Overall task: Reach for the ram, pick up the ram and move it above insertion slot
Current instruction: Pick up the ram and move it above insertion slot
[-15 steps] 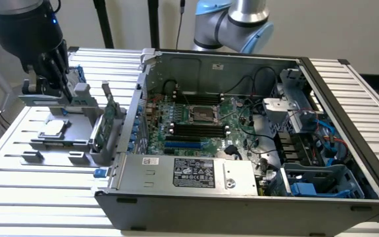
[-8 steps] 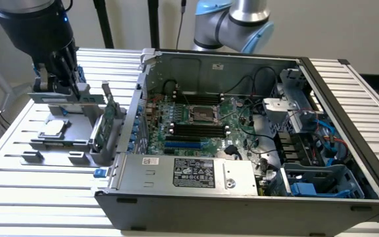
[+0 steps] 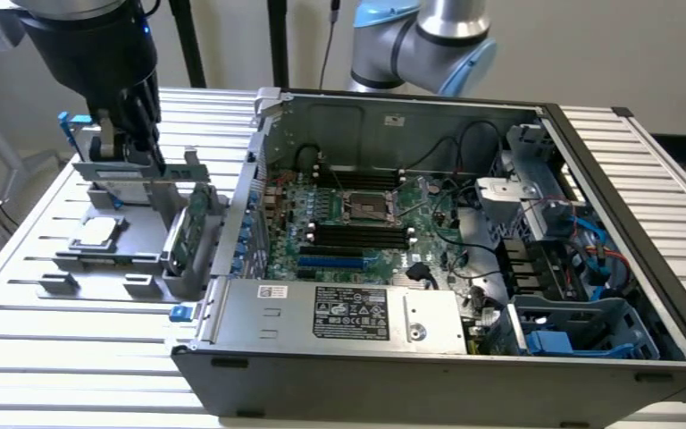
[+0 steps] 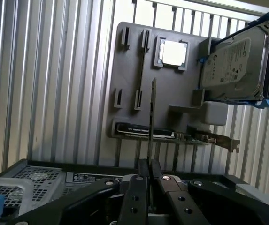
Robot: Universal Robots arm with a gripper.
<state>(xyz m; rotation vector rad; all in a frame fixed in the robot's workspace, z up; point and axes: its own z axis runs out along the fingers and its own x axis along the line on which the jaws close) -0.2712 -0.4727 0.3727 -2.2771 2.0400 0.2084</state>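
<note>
Above the grey parts tray point(image 4: 129, 84) — fingers point(image 4: 140, 187) pinched shut on the ram point(image 4: 151, 117), held edge-on by one end, lifted clear; thin, light, stiff, fragile — grip edges, not chips.

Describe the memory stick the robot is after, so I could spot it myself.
Find the grey parts tray at the exterior view's left of the open computer case. The ram is a thin stick seen edge-on above it, clamped in the gripper. The hard drive is boxy and silver; the expansion card is taller.
</note>
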